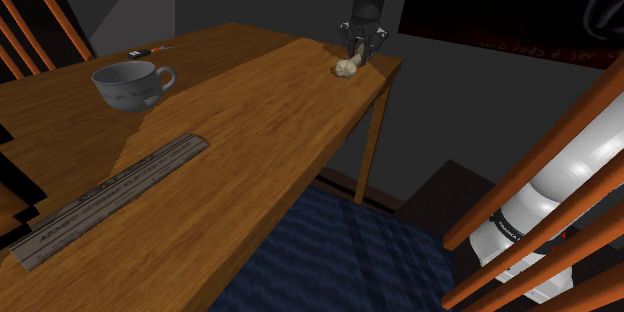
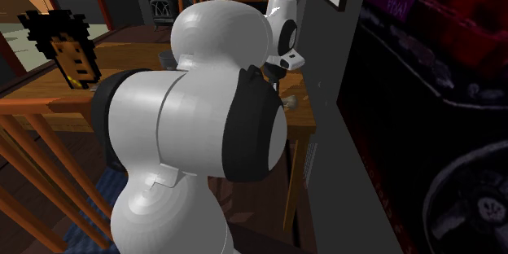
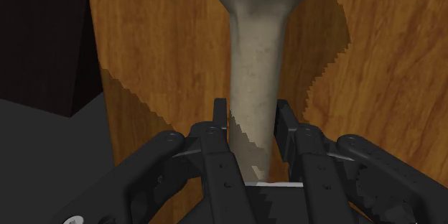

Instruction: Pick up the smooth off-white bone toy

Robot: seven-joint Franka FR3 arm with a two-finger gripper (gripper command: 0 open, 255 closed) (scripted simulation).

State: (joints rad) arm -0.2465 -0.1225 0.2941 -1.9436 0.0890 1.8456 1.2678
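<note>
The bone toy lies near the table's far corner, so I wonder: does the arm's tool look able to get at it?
Probably yes: the tool is down over the bone toy, its fingers pressed against both sides of the shaft, and nothing on the wooden table stands between them.

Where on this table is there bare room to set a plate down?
The widest bare patch is the middle of the table, bordered by the cup, the ruler and the bone toy. It is crowded at the far corner, where the jaws clasp the bone toy.
</note>
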